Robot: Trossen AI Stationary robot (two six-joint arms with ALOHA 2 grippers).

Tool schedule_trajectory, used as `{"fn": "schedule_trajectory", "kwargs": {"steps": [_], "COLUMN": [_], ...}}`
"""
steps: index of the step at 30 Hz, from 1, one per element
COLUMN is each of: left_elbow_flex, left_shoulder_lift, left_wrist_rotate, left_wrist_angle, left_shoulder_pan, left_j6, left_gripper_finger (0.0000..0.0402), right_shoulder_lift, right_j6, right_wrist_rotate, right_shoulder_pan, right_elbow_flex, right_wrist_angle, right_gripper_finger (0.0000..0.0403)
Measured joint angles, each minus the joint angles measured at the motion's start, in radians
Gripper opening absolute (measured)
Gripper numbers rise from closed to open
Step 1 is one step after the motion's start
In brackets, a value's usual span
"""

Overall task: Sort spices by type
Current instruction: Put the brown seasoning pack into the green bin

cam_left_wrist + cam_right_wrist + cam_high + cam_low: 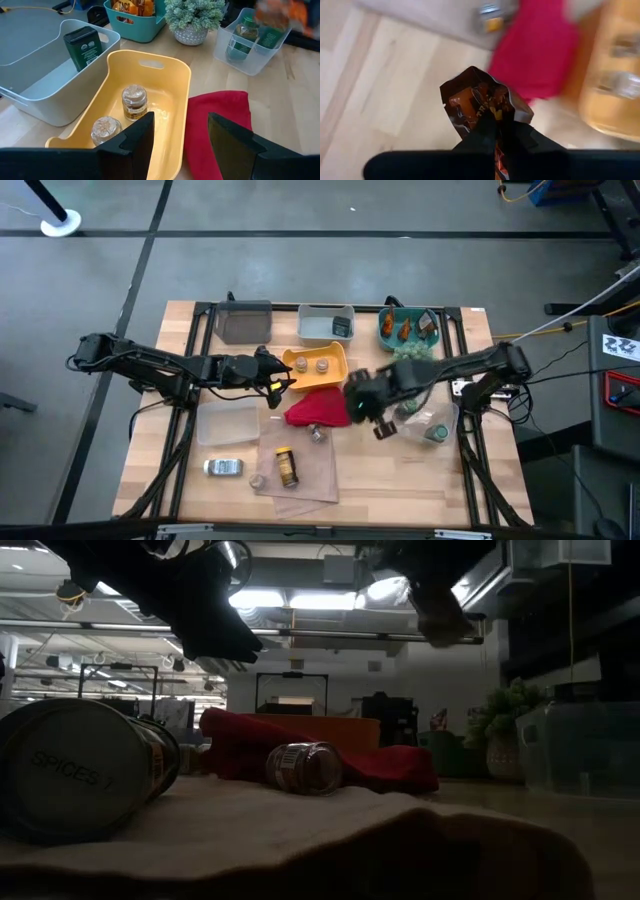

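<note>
My right gripper (495,131) hangs above the table beside the red cloth (312,412), shut on an orange-brown foil sachet (479,95). My left gripper (181,125) stands open and empty over the near end of the yellow bin (170,85), which holds two tan-topped pots (134,100). A dark tin (83,46) stands in the grey bin (45,85). More sachets sit in the teal bin (408,328), and green-lidded jars in the clear bin (250,42). A small jar (303,767) lies on its side by the cloth. My right gripper pinches the sachet's one end (492,120) between its two fingers, coming from above and pointing steeply down. The rest of the sachet sticks out crumpled past the fingertips, lifted clear of the table.
On the brown mat (300,480) near the front lie a yellow-capped brown bottle (287,467) and a tiny pot (258,480); a silver tin lies just left of the mat. A fuzzy green plant (194,15) stands by the teal bin. A dark grey bin (245,320) sits at the far left.
</note>
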Motion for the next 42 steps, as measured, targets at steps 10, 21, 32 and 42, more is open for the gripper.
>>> {"fn": "schedule_trajectory", "kwargs": {"steps": [10,21,32,42], "left_elbow_flex": [0.000,0.000,0.000,0.000], "left_shoulder_lift": [0.000,0.000,0.000,0.000], "left_wrist_rotate": [0.000,0.000,0.000,0.000], "left_wrist_angle": [-0.002,-0.005,-0.003,0.152], "left_shoulder_pan": [0.000,0.000,0.000,0.000], "left_j6": [-0.011,-0.016,-0.022,-0.024], "left_gripper_finger": [0.0172,0.0172,0.0172,0.0172], "right_shoulder_lift": [-0.227,-0.389,-0.667,-0.813], "right_j6": [-0.009,-0.094,-0.133,-0.071], "right_wrist_rotate": [0.157,0.132,-0.109,-0.242], "right_shoulder_pan": [-0.163,-0.386,-0.659,-0.841], "right_elbow_flex": [0.000,-0.026,-0.410,-0.774], "right_wrist_angle": [-0.003,0.092,0.474,0.864], "right_gripper_finger": [0.0016,0.0016,0.0017,0.0021]}}
